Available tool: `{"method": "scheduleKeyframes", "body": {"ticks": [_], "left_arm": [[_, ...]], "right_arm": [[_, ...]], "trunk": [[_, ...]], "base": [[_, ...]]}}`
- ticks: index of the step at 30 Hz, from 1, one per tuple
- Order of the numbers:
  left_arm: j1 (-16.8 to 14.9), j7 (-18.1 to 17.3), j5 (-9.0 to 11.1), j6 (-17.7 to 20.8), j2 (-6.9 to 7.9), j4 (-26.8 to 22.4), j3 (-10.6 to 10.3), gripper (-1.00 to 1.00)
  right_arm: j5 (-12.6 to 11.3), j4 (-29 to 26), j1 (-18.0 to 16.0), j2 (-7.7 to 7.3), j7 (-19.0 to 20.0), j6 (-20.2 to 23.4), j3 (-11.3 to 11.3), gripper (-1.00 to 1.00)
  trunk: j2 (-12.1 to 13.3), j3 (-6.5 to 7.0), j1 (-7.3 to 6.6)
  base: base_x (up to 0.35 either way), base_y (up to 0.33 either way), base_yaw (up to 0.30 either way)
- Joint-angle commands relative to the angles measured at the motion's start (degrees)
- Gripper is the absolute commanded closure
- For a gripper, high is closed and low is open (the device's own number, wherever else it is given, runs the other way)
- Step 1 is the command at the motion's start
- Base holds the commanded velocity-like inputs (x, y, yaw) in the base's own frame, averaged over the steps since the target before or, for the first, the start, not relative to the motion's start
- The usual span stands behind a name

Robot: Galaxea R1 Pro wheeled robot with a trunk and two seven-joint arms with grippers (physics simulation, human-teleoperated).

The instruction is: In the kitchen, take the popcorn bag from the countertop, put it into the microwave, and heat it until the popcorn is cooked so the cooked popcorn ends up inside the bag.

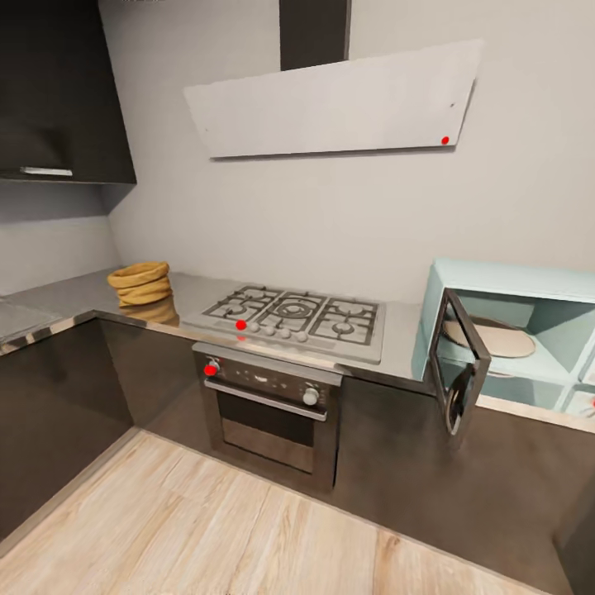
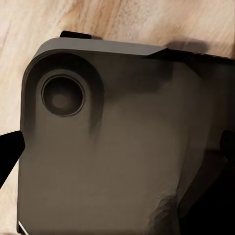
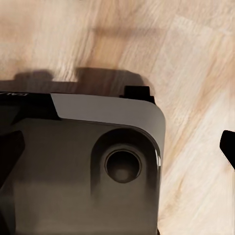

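Observation:
The mustard-brown popcorn bag (image 1: 140,283) stands upright on the grey countertop (image 1: 194,291) in the back left corner. At the right end of the worktop, the mint-blue microwave (image 1: 516,281) has its dark glass door (image 1: 459,372) swung open toward me, with a round turntable (image 1: 489,337) bare inside. My left gripper (image 2: 117,152) hangs over my own grey base with its dark fingertips (image 2: 7,159) spread wide and nothing between them. My right gripper (image 3: 119,147) hangs the same way, its fingertips (image 3: 228,147) wide apart above the base and wood floor.
A gas hob (image 1: 293,318) sits in the worktop between bag and microwave, with a built-in oven (image 1: 268,405) below and a slanted hood (image 1: 330,103) above. Dark cabinets (image 1: 58,91) hang at upper left. Wood floor (image 1: 207,529) lies before the L-shaped counter.

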Motion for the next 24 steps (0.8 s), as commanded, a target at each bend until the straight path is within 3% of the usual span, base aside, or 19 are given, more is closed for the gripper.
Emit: {"method": "scheduleKeyframes", "body": {"ticks": [1, 24], "left_arm": [[0.04, 0.02, 0.46, -0.08, -0.02, -0.06, 0.13, -1.00], [0.05, 0.10, 0.46, -0.08, -0.02, -0.15, 0.13, -1.00]], "right_arm": [[0.59, 0.18, -0.08, -0.03, 0.10, -0.32, -0.49, -1.00], [0.59, 0.18, -0.08, 0.05, 0.11, -0.32, -0.49, -1.00]], "trunk": [[-0.03, -0.05, 0.00], [-0.03, -0.05, 0.00]], "base": [[0.000, 0.000, 0.269], [0.000, 0.000, 0.269]]}}
